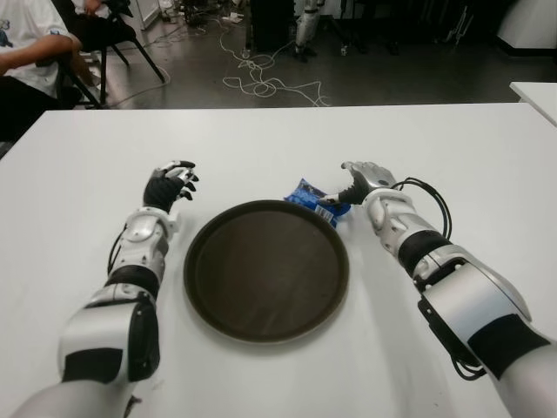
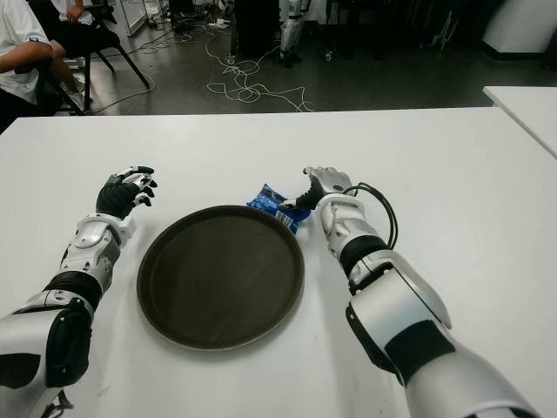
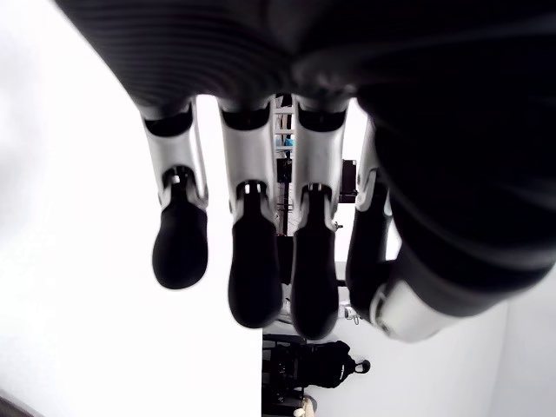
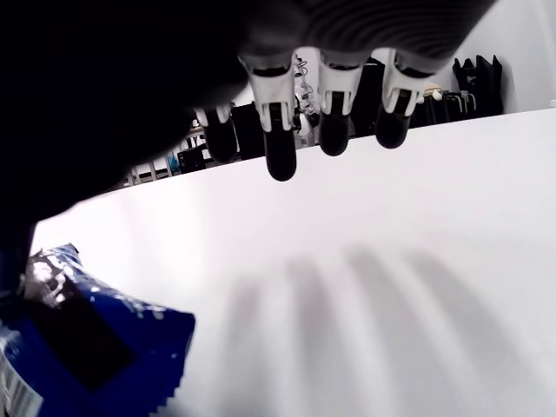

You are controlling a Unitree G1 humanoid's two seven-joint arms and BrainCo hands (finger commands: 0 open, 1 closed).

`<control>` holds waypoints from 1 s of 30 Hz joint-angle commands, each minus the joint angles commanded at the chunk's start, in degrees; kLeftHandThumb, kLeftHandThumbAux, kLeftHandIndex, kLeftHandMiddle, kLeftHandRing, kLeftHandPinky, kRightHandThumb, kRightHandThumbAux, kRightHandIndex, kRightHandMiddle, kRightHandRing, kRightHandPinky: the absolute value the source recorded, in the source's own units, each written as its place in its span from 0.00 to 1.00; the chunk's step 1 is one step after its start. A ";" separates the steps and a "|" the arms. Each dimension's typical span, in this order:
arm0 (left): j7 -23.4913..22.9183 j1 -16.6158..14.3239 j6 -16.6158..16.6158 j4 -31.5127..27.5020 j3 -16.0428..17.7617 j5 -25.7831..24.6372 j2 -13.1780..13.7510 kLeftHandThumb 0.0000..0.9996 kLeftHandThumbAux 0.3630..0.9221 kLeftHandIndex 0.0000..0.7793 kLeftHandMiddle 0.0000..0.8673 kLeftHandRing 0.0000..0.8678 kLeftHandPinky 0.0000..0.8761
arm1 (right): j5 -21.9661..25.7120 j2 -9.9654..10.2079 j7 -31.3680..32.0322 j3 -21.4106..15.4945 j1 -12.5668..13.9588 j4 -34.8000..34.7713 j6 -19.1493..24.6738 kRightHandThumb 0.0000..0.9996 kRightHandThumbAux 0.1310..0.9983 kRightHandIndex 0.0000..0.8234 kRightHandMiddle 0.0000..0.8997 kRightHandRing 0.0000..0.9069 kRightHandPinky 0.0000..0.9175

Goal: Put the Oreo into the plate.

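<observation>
Closest to me on the white desk [image 1: 452,157] sits a round, dark brown plate [image 1: 265,270], and nothing lies in it. So the main job is not done: the Oreo has yet to go in.

My left hand [image 1: 170,185] shows just beyond the plate's left edge, off to the side of the work. In its wrist view the fingers [image 3: 252,278] hang straight and loose, holding nothing.

My right hand [image 1: 365,178] is the one at work. It shows just beyond the plate's far right edge, with the wrist turned inward toward the Oreo packet [image 1: 315,198]. The packet is small, blue and crinkly. It lies on the desk right beside the plate's far rim, perhaps touching it, and directly to the left of my right fingers [image 4: 280,161]. In the right wrist view those fingers stretch out straight above the bare desk, casting shadows on it, with the packet down by my palm and thumb side. In the eye views my thumb seems to touch the packet's near edge, but I cannot tell whether it presses on it. Nothing has closed around the packet.

My judgement: I am at the reach stage. Grasping, lifting, carrying the short way over the rim and letting go are all left.

Beyond the desk are a dark floor with loose cables [image 1: 261,83] and a seated person [image 1: 26,52] at far left.
</observation>
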 joint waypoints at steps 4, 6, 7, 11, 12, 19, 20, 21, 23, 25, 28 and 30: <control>0.02 -0.06 0.16 0.02 0.14 -0.13 -0.06 0.70 0.63 0.55 0.69 0.72 0.75 | -0.31 0.26 -0.44 0.58 0.43 0.13 -0.34 0.00 0.33 0.00 0.00 0.00 0.01; 0.07 -0.06 0.16 0.02 0.18 -0.17 -0.10 0.70 0.63 0.55 0.68 0.72 0.75 | -0.52 0.38 -0.72 0.98 0.64 0.16 -0.50 0.00 0.33 0.00 0.00 0.00 0.00; 0.09 -0.06 0.15 0.01 0.20 -0.18 -0.11 0.70 0.63 0.55 0.68 0.72 0.75 | -0.59 0.43 -0.86 1.14 0.73 0.17 -0.56 0.00 0.33 0.00 0.00 0.00 0.00; 0.21 -0.06 0.06 -0.01 0.22 -0.16 -0.19 0.70 0.63 0.55 0.69 0.72 0.75 | -0.83 0.58 -1.57 1.75 1.07 0.10 -1.14 0.00 0.33 0.00 0.00 0.00 0.02; 0.22 -0.05 0.00 -0.02 0.18 -0.10 -0.19 0.70 0.63 0.55 0.69 0.72 0.75 | -0.78 0.67 -1.71 1.79 1.19 0.04 -1.35 0.00 0.33 0.00 0.00 0.00 0.02; 0.22 0.12 -0.38 -0.08 -0.13 0.25 -0.12 0.70 0.63 0.55 0.70 0.73 0.75 | -0.44 0.74 -1.98 1.64 1.44 -0.03 -2.03 0.00 0.34 0.00 0.00 0.00 0.00; 0.23 0.15 -0.41 -0.09 -0.16 0.28 -0.12 0.70 0.63 0.55 0.70 0.73 0.75 | -0.56 0.77 -2.06 1.75 1.49 -0.02 -1.99 0.00 0.34 0.00 0.00 0.00 0.00; 0.24 0.16 -0.42 -0.09 -0.18 0.30 -0.12 0.70 0.63 0.55 0.70 0.73 0.75 | -0.64 0.78 -2.11 1.83 1.52 0.00 -1.97 0.00 0.34 0.00 0.00 0.00 0.01; 0.26 0.19 -0.46 -0.10 -0.22 0.33 -0.13 0.70 0.63 0.55 0.69 0.72 0.74 | -0.90 0.76 -2.26 2.08 1.54 0.03 -1.92 0.00 0.34 0.00 0.00 0.00 0.01; 0.28 0.20 -0.50 -0.12 -0.19 0.29 -0.15 0.70 0.63 0.55 0.69 0.72 0.74 | -1.13 0.75 -2.65 2.36 1.61 0.04 -1.92 0.00 0.34 0.00 0.00 0.00 0.02; 0.31 0.24 -0.52 -0.19 -0.14 0.21 -0.20 0.70 0.63 0.55 0.69 0.72 0.74 | -1.21 0.80 -2.75 2.62 1.64 0.05 -1.81 0.00 0.34 0.00 0.00 0.00 0.02; 0.36 0.24 -0.51 -0.22 -0.15 0.21 -0.21 0.70 0.63 0.55 0.69 0.72 0.74 | -1.12 0.85 -2.73 2.67 1.66 0.04 -1.78 0.00 0.34 0.00 0.00 0.00 0.01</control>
